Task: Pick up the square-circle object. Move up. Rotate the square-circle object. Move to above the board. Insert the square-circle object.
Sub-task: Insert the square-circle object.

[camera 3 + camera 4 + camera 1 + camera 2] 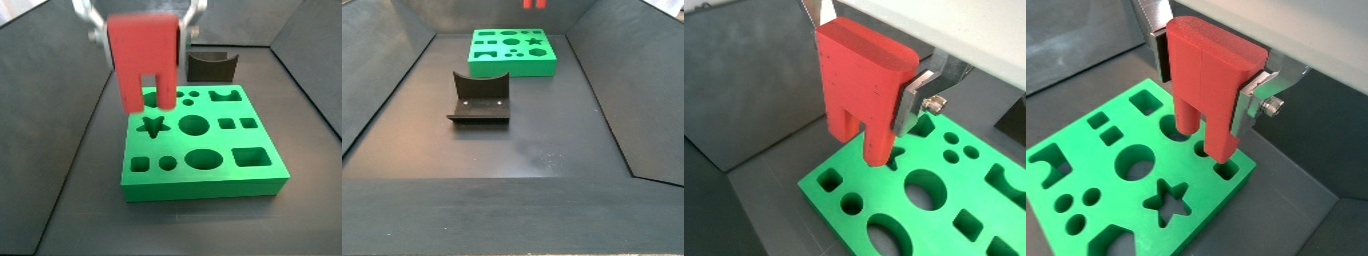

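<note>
My gripper is shut on the square-circle object, a red block with two legs pointing down. In both wrist views silver fingers clamp its flat sides. The block hangs well above the green board, with its legs over cut-outs near one board edge. The legs do not touch the board. In a side view the gripper holds the block over the far left part of the board. In a side view the board lies at the far end, and only the block's tip shows.
The dark fixture stands on the dark grey floor between the board and the near end; it also shows behind the board in a side view. Sloping dark tray walls enclose the floor.
</note>
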Controlling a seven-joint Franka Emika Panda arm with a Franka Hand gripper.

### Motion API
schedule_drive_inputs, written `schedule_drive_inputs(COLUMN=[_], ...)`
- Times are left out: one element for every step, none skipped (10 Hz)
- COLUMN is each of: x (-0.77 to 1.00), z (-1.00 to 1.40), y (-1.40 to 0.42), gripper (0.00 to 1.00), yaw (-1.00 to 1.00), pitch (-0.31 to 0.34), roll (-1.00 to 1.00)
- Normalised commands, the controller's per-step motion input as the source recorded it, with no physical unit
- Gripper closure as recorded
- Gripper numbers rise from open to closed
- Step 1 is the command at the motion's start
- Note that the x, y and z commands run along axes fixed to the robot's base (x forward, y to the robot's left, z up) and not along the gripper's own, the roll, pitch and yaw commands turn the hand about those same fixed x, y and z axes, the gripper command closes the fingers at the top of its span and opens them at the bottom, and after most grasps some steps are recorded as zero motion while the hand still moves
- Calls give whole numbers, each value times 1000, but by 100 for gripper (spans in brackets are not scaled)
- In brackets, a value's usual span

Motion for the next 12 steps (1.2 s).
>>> schedule_drive_inputs(x=[0, 0, 0, 0, 157, 311, 263, 80, -60, -166, -129, 0], z=[-929, -966, -954, -943, -931, -851, -700, -466, -254, -211, -200, -240], y=[-283, -320, -291, -243, -109, 0, 0, 0, -9, -49, -66, -157], gripper=[100, 100, 100, 100, 100, 100, 100, 100, 100, 100, 100, 100], yaw=[0, 3, 0, 0, 0, 0, 0, 0, 0, 0, 57, 29], pitch=[-80, -84, -93, -91, -101, -23, 0, 0, 0, 0, -10, -1], roll=[221, 189, 176, 179, 127, 123, 73, 0, 0, 0, 0, -24])
